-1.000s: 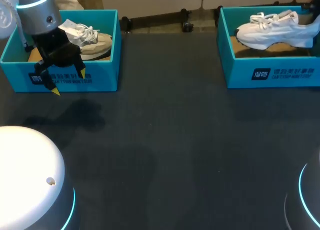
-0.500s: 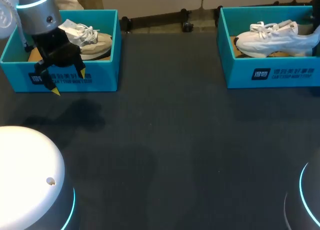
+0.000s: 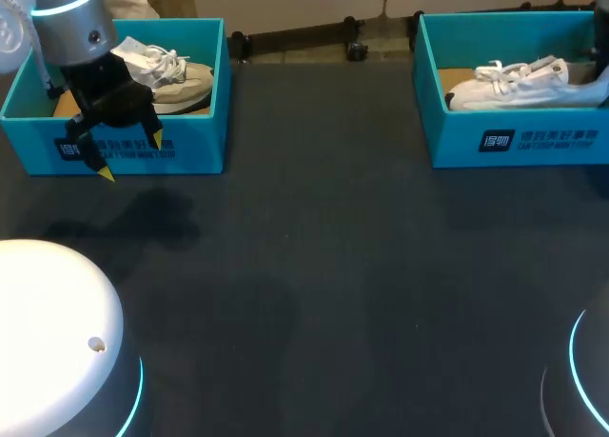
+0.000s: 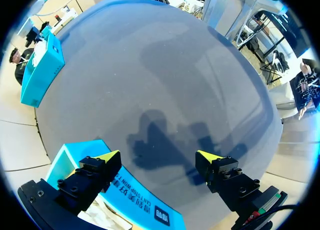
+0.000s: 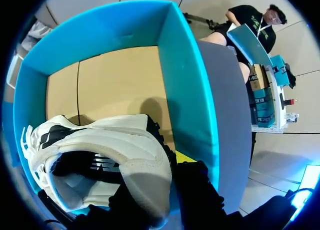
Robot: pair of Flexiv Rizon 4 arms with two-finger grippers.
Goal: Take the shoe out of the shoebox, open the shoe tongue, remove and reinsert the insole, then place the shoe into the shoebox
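White shoe (image 3: 519,83) is inside the right shoebox (image 3: 519,140), held above the cardboard floor, toe toward the middle of the table (image 3: 333,266), heel at the far right wall.

Right end effector (image 5: 167,185) is at the heel. It looks clamped on the heel wall: one yellow tip shows just outside it, and the rest of the grip is hidden by the shoe. From the wrist view the heel sits a bit higher than the toe, so my read is the shoe isn't fully let go.

Progress, as a judgement: the shoe is gripped inside its box, which fits either the very first step or the very last. The opening looks spread wide and the laces loose, so I lean toward the last step, placing it back. The interior is dark, so I can't confirm the insole is seated or where the tongue is.

If it is the last step, what's left is setting the shoe down flat, releasing, and lifting clear of the box wall. If it's the first, everything is left.

Left end effector (image 4: 159,157) is spread wide and holds nothing. It hangs over the front wall of the left shoebox (image 3: 195,132), which holds a beige shoe (image 3: 181,80). No part in this step.
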